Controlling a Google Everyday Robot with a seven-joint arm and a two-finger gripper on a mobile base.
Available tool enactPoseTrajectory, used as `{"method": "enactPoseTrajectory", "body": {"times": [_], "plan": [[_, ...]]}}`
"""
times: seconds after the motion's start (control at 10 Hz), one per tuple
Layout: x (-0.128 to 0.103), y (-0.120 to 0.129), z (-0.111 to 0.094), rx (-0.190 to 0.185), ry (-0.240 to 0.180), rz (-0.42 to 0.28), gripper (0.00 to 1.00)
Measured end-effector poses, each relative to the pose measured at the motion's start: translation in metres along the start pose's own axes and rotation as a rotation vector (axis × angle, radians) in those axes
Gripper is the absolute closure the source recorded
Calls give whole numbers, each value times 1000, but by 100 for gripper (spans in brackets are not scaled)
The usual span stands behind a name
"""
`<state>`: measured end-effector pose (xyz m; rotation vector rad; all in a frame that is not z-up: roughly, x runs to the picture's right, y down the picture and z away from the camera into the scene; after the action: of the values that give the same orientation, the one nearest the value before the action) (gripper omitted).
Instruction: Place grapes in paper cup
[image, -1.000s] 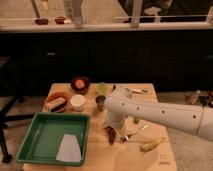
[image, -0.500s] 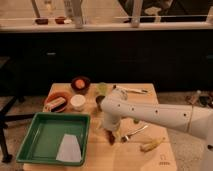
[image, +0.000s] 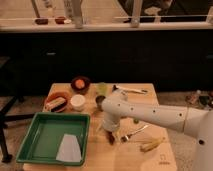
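Just the one camera view. The white, smooth-shelled robot arm comes in from the right, and its far end is cut off by the frame edge. The gripper hangs low over the light wooden tabletop, just right of the flat green plastic tray. The arm's chunky wrist covers most of it, but it's spread apart, not clamped on anything.

The lumpy dark red-purple grapes are only a dark blob poking out under the gripper, near the tray's right rim. Touching or not, can't say. The short matte white paper cup stands upright just behind the tray's back rim, apart from the grapes.

A pale flat sheet of paper lies in the tray's front half. Further right of the tray, past the gripper, are a thin metal fork and a curved yellow banana.
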<state>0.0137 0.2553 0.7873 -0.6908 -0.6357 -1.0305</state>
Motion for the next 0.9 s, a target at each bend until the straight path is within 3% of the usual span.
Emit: {"method": "enactPoseTrajectory", "body": {"times": [0.9], "plan": [[31, -13, 0, 4, 5, -15, 20]]}}
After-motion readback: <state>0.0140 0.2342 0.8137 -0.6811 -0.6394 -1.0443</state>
